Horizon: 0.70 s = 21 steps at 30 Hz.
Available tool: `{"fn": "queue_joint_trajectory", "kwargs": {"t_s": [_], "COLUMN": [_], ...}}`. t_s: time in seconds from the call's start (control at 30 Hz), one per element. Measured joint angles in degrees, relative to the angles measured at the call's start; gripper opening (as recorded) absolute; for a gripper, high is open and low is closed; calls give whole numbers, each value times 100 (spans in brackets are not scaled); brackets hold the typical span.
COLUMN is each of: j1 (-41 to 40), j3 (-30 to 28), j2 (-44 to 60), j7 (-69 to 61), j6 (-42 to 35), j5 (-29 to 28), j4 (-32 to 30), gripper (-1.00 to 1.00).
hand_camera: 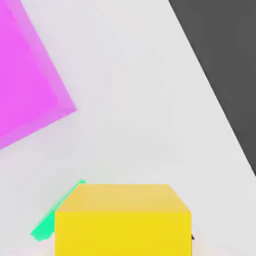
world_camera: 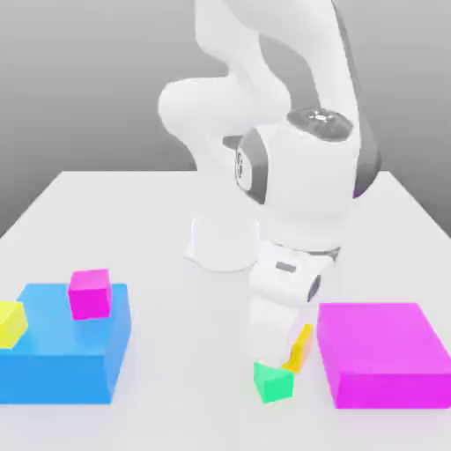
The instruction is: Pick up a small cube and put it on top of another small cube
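The orange-yellow cube (world_camera: 300, 349) (hand_camera: 122, 234) was in the grip of the pincer (world_camera: 287, 349), whose fingers were closed on it with no more gap than the cube's own width. In the exterior view it was partly hidden by the hand, its visible part a narrow, slanting strip; whether it touched the table could not be told. Just beside it, toward the exterior view's left and nearer the camera, was the green cube (world_camera: 274, 384) (hand_camera: 44, 227), its upper part partly covered; whether the two cubes touched could not be told either. Toward the exterior view's right, near the gripped cube, the wide magenta block (world_camera: 383, 343) (hand_camera: 30, 75) lay flat on the pale table (world_camera: 189, 352) (hand_camera: 130, 105). Well apart, at the exterior view's left, stood the blue block (world_camera: 66, 370), with the small magenta cube (world_camera: 90, 295) on top and the yellow cube (world_camera: 11, 324) at the picture's edge. The white arm (world_camera: 308, 181) reached down from behind.
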Motion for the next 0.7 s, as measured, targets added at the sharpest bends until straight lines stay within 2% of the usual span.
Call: {"fn": "queue_joint_trajectory", "kwargs": {"t_s": [0.07,0.23,0.27,0.5,0.7], "j1": [50,69,72,70,83], "j3": [-12,-29,-39,-39,-44], "j2": [10,804,978,1014,49], "j7": [-322,-427,-416,-419,-427], "j6": [187,984,1148,1190,294], "j5": [169,225,211,212,222], "j4": [-188,-194,-189,-187,-250], "gripper": [-100,-100,100,100,100]}}
